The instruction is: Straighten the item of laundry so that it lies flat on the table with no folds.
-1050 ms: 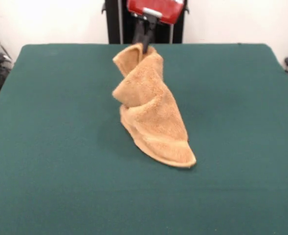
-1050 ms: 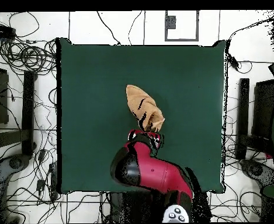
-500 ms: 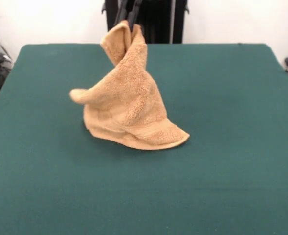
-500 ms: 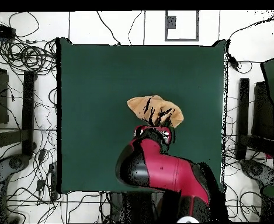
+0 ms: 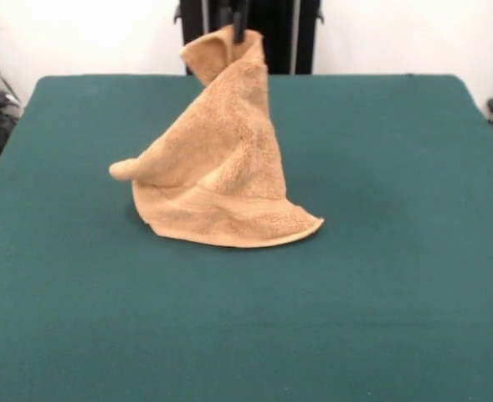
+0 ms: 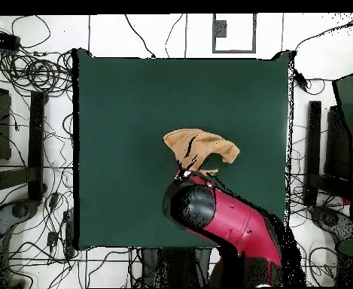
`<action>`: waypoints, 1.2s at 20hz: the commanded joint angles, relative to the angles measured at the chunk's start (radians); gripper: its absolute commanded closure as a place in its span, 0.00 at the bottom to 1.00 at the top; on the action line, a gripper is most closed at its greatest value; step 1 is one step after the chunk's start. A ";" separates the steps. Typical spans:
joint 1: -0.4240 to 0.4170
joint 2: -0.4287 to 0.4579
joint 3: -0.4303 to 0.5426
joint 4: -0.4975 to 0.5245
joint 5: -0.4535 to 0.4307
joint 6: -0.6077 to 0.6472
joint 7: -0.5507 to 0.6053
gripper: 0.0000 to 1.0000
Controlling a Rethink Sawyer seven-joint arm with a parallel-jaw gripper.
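The red and black arm (image 6: 224, 222) is seen in the overhead view reaching across the near part of the green worktop (image 5: 397, 251), its bulky wrist joint poised directly over the towel's raised corner. In the front view only the dark tips of the hand (image 5: 238, 25) are shown, coming down from the top edge and closed tight on the top corner of the orange-tan terry towel (image 5: 221, 159). The towel is held up by that corner in a tent-like cone — its lower edge is spread on the worktop, with one fold jutting out to the picture's left and a woven band visible along the bottom hem. It is placed near the worktop's middle, well clear of every edge. No brand, label or writing can be read anywhere.
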 commanded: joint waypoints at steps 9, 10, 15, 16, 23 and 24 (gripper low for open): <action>0.081 0.013 0.149 0.335 0.516 -0.001 0.541 1.00; 0.100 0.010 0.146 0.348 0.544 -0.031 0.574 1.00; 0.108 0.012 0.143 0.358 0.566 -0.106 0.561 1.00; 0.106 0.009 0.145 0.364 0.570 -0.107 0.560 1.00; 0.080 -0.031 0.205 0.433 0.666 -0.178 0.581 0.00; 0.072 -0.047 0.233 0.457 0.718 -0.199 0.589 0.00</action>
